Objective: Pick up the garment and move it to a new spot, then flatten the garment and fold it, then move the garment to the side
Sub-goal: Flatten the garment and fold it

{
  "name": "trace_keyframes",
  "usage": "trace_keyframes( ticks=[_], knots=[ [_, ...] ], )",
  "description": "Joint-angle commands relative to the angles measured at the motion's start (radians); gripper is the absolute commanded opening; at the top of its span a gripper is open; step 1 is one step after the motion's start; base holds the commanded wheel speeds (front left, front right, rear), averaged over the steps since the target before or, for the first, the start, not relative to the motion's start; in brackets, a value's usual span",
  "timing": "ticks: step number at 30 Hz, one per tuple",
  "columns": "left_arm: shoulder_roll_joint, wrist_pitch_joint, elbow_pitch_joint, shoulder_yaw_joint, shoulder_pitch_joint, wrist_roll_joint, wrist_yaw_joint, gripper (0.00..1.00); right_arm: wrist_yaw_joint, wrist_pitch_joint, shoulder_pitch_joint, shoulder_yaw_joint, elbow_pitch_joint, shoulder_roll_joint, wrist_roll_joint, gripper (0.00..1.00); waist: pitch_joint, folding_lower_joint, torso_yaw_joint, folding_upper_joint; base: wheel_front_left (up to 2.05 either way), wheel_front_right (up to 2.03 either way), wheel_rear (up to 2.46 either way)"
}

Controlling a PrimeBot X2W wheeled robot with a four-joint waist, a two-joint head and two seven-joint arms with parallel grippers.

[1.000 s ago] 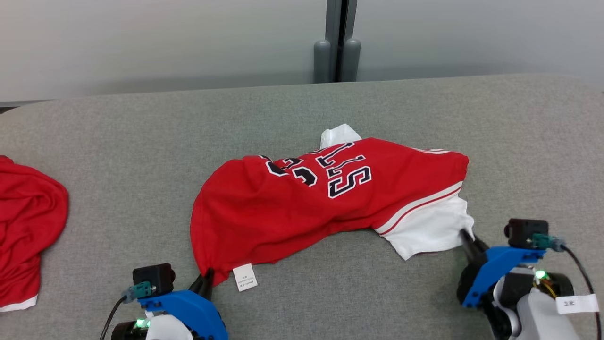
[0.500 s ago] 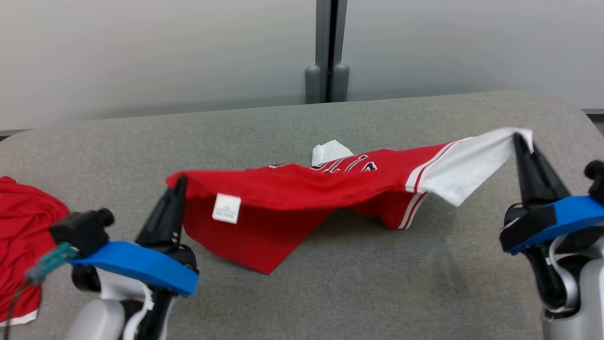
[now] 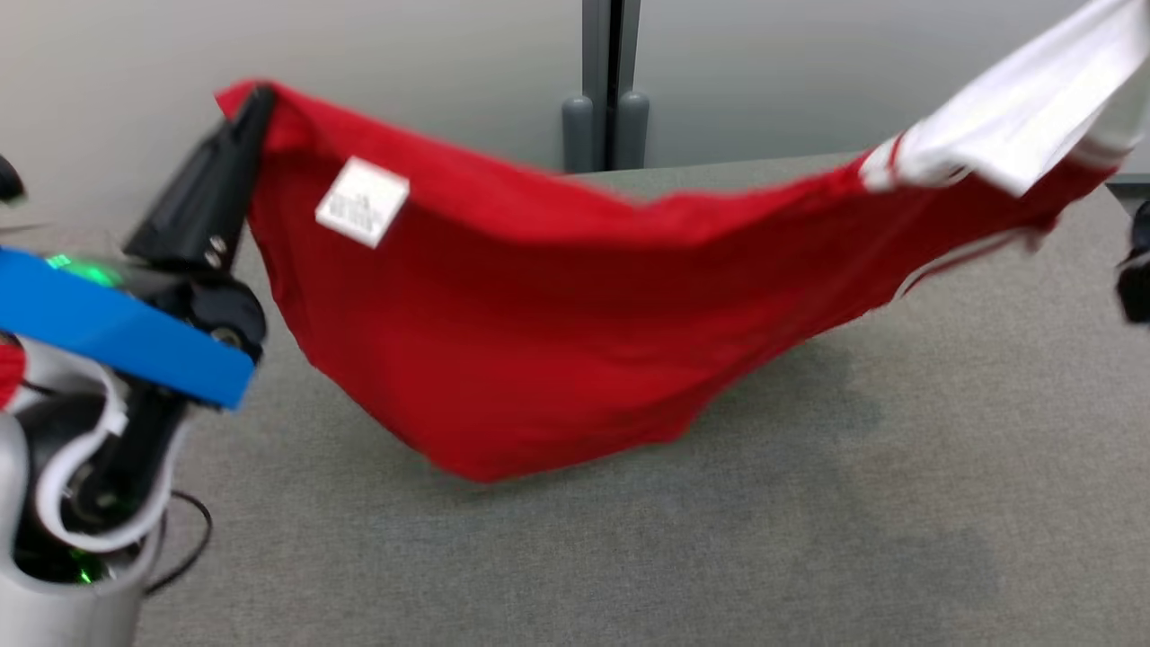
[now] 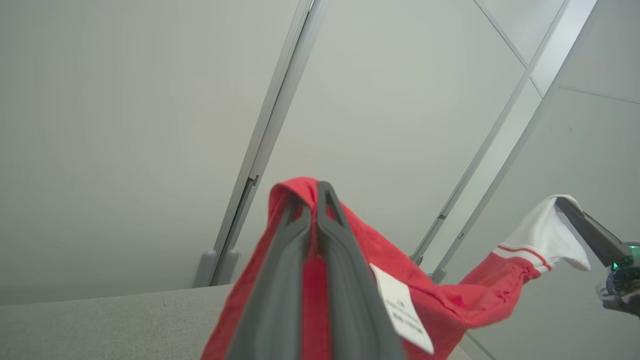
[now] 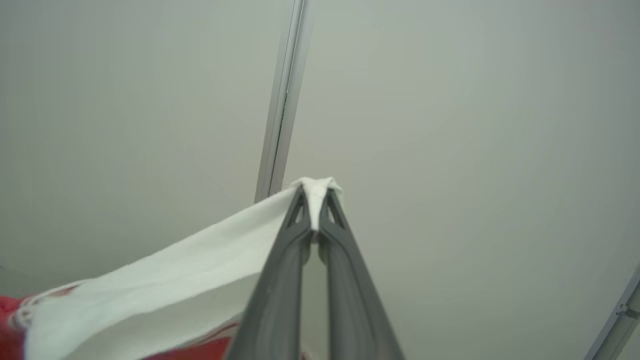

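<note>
Over table [image 3: 809,539], garment [image 3: 539,341] hangs btwn L gripper [image 3: 257,97], R gripper [image 5: 314,192].

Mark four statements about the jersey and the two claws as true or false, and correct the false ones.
1. The left claw is shut on a red edge of the red jersey with white sleeves. True.
2. The right claw is open and holds nothing. False: it is shut on a white part of the jersey.
3. The jersey lies flat on the grey fabric surface. False: it hangs between the claws, sagging in the middle.
4. The white label sits near the left claw. True.
</note>
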Motion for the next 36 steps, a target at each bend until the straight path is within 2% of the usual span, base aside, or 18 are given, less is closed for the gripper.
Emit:
trace_keyframes(
  ticks=[1,7,11,15,20,26,30,36],
  knots=[
    [0.014,0.026,-0.002,0.012,-0.051,-0.014,0.013,0.00,0.000,0.015,-0.055,0.002,0.010,-0.035,0.016,0.00,0.020,0.0000,0.002,0.0000,0.00,0.00,0.00],
    [0.052,0.095,0.067,0.031,-0.194,-0.008,0.044,0.00,0.000,0.038,-0.215,0.064,0.123,-0.120,0.071,0.00,0.131,0.0000,-0.015,0.0000,0.00,0.00,0.00],
    [0.069,0.093,0.147,0.047,-0.299,0.020,0.060,0.00,0.000,-0.022,-0.353,0.122,0.258,-0.110,0.097,0.00,0.249,0.0000,-0.035,0.0000,0.00,0.00,0.00],
    [0.094,0.060,0.249,0.070,-0.452,0.073,0.064,0.00,0.000,-0.138,-0.547,0.161,0.420,-0.082,0.077,0.00,0.352,0.0000,-0.056,0.0000,0.00,0.00,0.00],
    [0.111,-0.017,0.368,0.076,-0.672,0.148,0.047,0.00,0.000,-0.323,-0.803,0.151,0.605,-0.051,0.021,0.00,0.427,0.0000,-0.069,0.0000,0.00,0.00,0.00],
    [0.100,-0.151,0.479,0.075,-0.878,0.206,-0.010,0.00,0.000,-0.534,-1.011,0.106,0.723,-0.034,-0.033,0.00,0.466,0.0000,-0.075,0.0000,0.00,0.00,0.00],
    [0.093,-0.245,0.548,0.079,-0.911,0.223,-0.057,0.00,0.000,-0.607,-1.019,0.105,0.786,-0.029,-0.033,0.00,0.477,0.0000,-0.085,0.0000,0.00,0.00,0.00],
    [0.053,-0.342,0.654,0.057,-0.754,0.197,-0.120,0.00,0.000,-0.584,-0.835,0.222,0.878,-0.044,0.031,0.00,0.486,0.0000,-0.095,0.0000,0.00,0.00,0.00]
  ],
)
